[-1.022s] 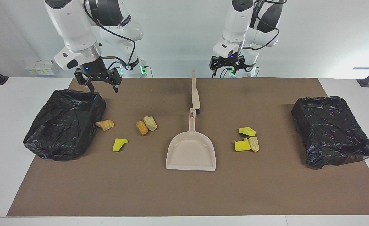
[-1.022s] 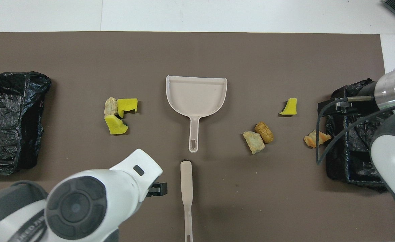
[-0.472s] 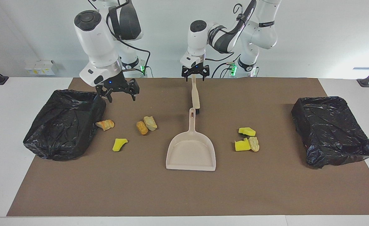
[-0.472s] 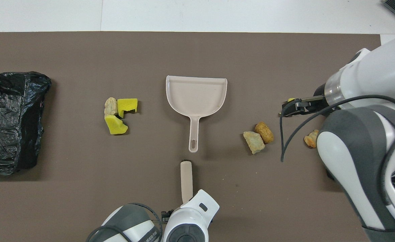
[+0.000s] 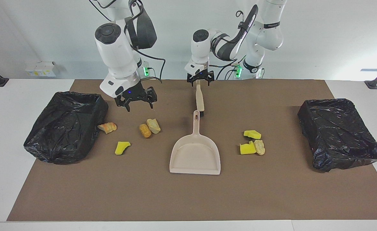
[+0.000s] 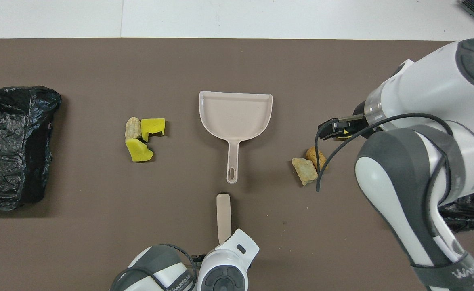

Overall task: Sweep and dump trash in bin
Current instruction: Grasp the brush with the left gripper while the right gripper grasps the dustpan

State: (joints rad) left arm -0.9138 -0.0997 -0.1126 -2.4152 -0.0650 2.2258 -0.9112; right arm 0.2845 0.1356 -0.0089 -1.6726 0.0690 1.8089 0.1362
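- Your left gripper [image 5: 200, 82] has dropped onto the brush [image 5: 199, 96] handle — jaws wide, no grip yet.
- Your right gripper [image 5: 136, 100], jaws open and empty, has swung from the bin [image 5: 65, 126] toward the dustpan [image 5: 195, 154].
- Trash [image 5: 149, 127] unswept on table.

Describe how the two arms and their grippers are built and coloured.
Both arms have glossy white shells with dark grey joint sections and round dark caps. Loose black cables run along each arm. The right gripper and the left gripper are black, skeletal two-finger units with small green lights at the arm bases behind them. White lettering marks the right arm's dark section in the overhead view.
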